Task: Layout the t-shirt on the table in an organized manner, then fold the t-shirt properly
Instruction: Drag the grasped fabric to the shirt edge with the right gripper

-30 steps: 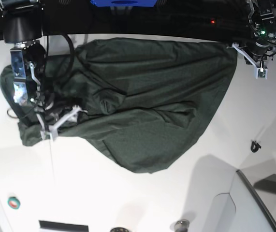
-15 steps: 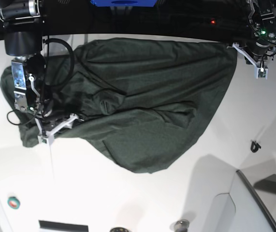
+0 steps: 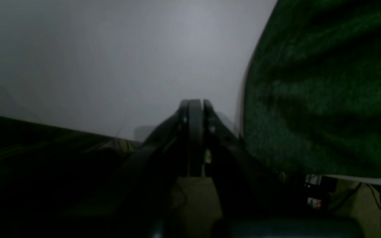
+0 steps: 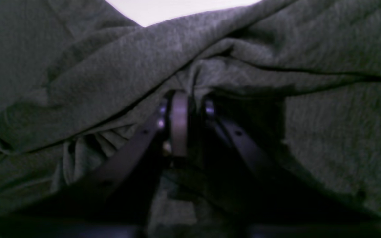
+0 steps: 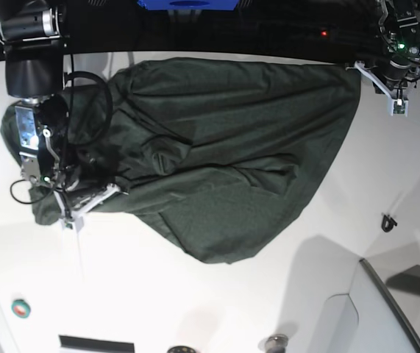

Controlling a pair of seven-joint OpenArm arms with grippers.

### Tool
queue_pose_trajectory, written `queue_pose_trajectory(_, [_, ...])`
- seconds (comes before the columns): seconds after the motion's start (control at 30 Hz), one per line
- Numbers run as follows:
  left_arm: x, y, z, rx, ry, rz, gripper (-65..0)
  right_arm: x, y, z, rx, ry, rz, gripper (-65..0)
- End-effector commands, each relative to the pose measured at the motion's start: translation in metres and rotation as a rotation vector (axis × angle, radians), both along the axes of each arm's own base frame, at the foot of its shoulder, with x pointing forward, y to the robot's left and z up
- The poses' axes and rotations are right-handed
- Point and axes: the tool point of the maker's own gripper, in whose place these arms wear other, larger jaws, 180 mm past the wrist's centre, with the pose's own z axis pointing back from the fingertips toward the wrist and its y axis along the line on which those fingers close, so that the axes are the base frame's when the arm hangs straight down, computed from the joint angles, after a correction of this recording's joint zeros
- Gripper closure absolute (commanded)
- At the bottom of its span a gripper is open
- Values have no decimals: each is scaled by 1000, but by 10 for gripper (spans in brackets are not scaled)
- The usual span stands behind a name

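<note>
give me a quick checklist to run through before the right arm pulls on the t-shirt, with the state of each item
1. Right gripper has fabric between its fingers: ok, a fold of the t-shirt sits bunched at the tips, jaws nearly together.
2. Grip is firm enough to pull: cannot tell.
3. Left gripper shut and empty: ok, it sits beside the shirt's edge, holding nothing.
4. T-shirt laid out flat: not ok, it is crumpled and folded over itself.
5. T-shirt wholly on the table: cannot tell, its far edge meets the dark table rim.
6. Free table surface in front of the shirt: ok.
</note>
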Motion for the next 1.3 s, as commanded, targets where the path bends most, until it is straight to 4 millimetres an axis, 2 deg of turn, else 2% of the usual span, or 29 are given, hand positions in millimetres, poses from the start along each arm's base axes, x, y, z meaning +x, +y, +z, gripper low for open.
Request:
queue_pose_trajectory(0.0, [5,7,8,23,-25,-3,0,15,-1,14,3,-52,-4,-164])
queue_pose_trajectory(0.07, [5,7,9,23,-27,-3,0,15,-1,14,3,-52,-4,-203])
queue_pose_trajectory(0.2, [6,8,9,26,-26,-4,0,15,-1,14,3,-52,-4,-182])
queue_pose_trajectory(0.23, [6,8,9,26,-26,-4,0,17,-1,15,3,-55,-4,-135])
queue_pose_trajectory(0.3, [6,8,9,26,-26,-4,0,19,-1,17,3,-62,-4,0])
queue_pose_trajectory(0.37, [6,8,9,26,-26,-4,0,27,-2,23,1,-74,-2,-18])
queue_pose_trajectory(0.47, [6,8,9,26,-26,-4,0,40,-1,34,-1,-90,5,-2])
queue_pose_trajectory(0.6, [6,8,9,29,-24,-6,0,63,-4,54,-9,-143,4,-6])
queue_pose_trajectory(0.7, [6,8,9,29,-24,-6,0,82,-9,62,-9,-155,-11,-8])
queue_pose_trajectory(0.8, [5,8,9,29,-22,-6,0,105,-19,63,-18,-233,-69,-8])
queue_pose_trajectory(0.83, [5,8,9,29,-22,-6,0,112,-31,65,-39,-278,-95,-9])
queue_pose_trajectory(0.9, [4,8,9,29,-21,-6,0,124,-44,75,-63,-360,-129,-42])
queue_pose_trajectory(1.03, [3,9,8,30,-18,-6,0,138,-49,96,-69,-419,-134,-269])
queue_pose_trajectory(1.07, [4,9,9,30,-20,-7,0,139,-58,102,-85,-426,-134,-309])
queue_pose_trajectory(1.13, [5,8,10,31,-22,-8,0,132,-69,107,-104,-427,-126,-317])
queue_pose_trajectory(1.27, [7,6,11,25,-33,-11,0,98,-78,117,-146,-478,-95,-239])
